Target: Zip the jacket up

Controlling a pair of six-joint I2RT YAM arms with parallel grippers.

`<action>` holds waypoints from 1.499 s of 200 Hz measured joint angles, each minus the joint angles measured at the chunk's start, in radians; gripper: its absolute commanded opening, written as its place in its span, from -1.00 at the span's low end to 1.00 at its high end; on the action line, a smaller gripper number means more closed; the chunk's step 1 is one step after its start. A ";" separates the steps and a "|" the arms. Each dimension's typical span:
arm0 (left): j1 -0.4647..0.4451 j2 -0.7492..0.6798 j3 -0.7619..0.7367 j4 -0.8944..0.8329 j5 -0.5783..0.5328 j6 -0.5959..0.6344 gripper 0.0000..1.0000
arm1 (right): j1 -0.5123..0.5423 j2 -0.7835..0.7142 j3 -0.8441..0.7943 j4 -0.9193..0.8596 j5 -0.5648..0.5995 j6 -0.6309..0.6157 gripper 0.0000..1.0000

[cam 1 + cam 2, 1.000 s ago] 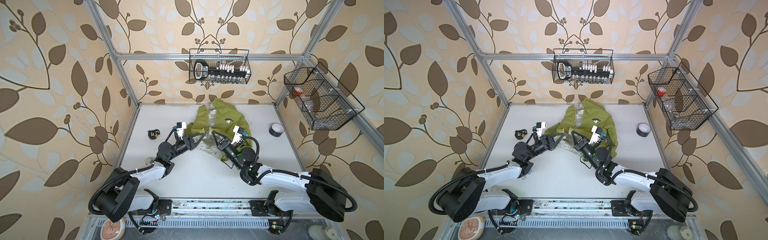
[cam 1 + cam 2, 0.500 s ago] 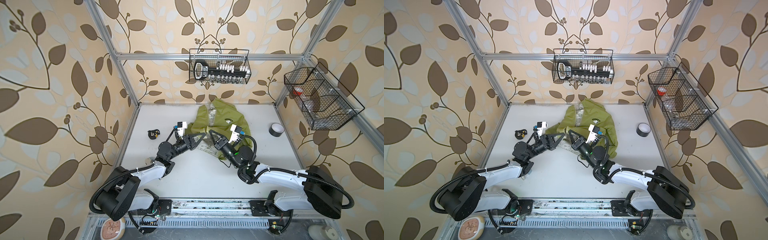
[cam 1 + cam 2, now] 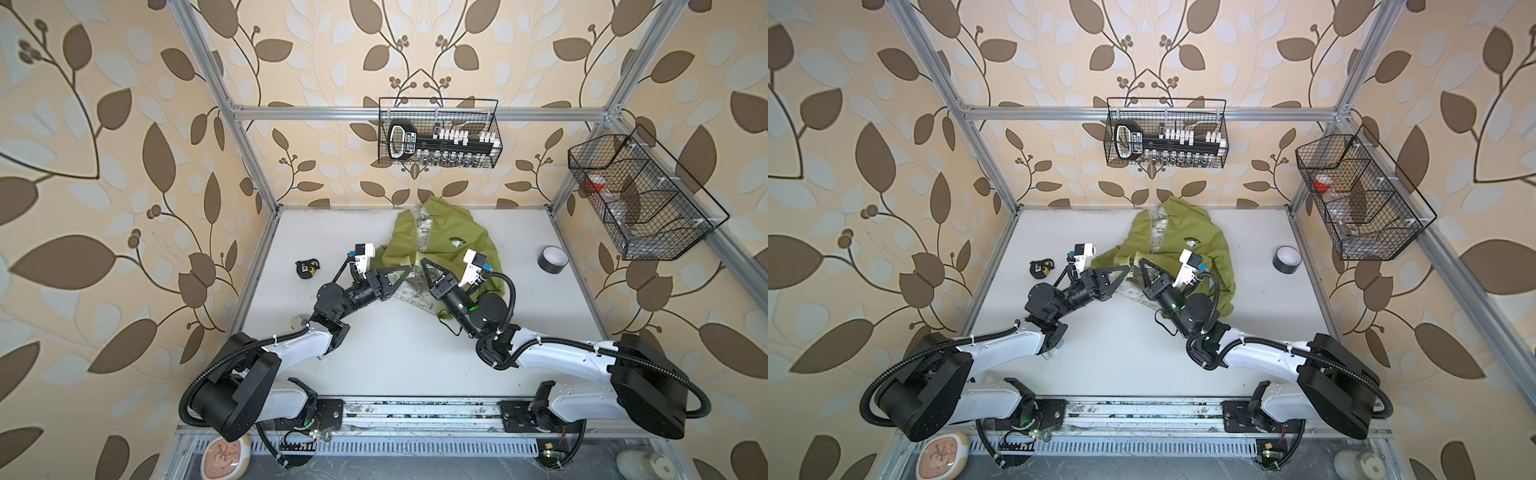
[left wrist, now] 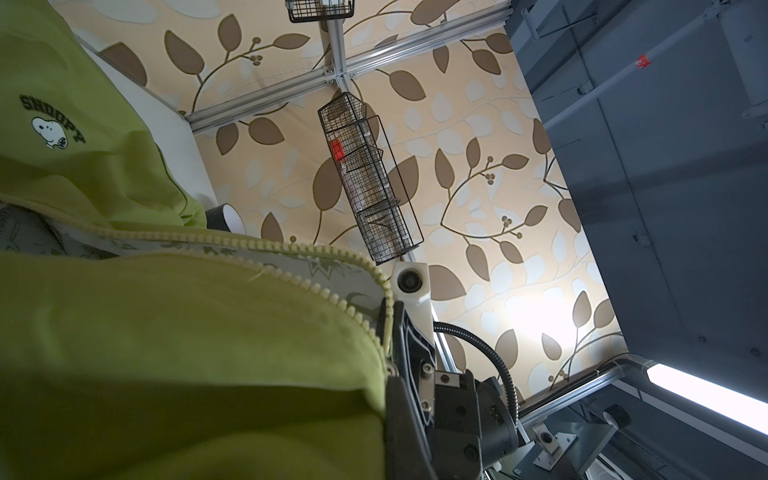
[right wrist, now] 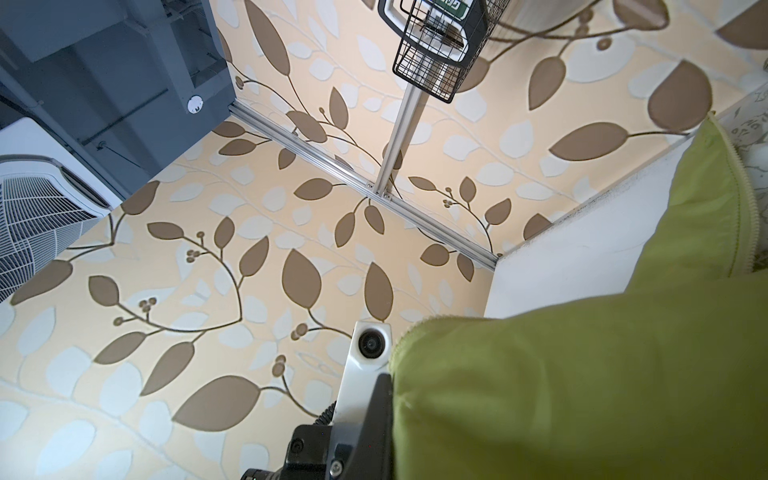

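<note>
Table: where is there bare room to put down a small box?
Free: the near middle of the table, between the left arm and the right arm; also the right side, between the tape roll and the right arm. Crowded: the far middle, where the jacket lies.

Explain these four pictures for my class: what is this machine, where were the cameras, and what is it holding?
This is a robot with two arms mounted at the front edge of a white table. Two pictures look down from above, side by side; the other two come from cameras on the wrists. Each arm ends in a two-fingered clamp. The left gripper and right gripper are both shut, each pinching a front edge of a green jacket that lies unzipped; the left wrist view shows its zipper teeth close up. A black tape roll and a small black object also lie on the table. Wire baskets hang on the walls.
</note>
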 measured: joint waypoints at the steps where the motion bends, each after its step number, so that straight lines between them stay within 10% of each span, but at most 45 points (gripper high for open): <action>1: 0.000 0.000 0.000 0.000 0.000 0.000 -1.00 | 0.000 -0.001 0.000 0.000 0.001 0.000 -1.00; 300: 0.000 -0.002 0.000 0.000 -0.001 -0.005 -1.00 | 0.015 -0.009 -0.011 -0.007 0.008 -0.009 -1.00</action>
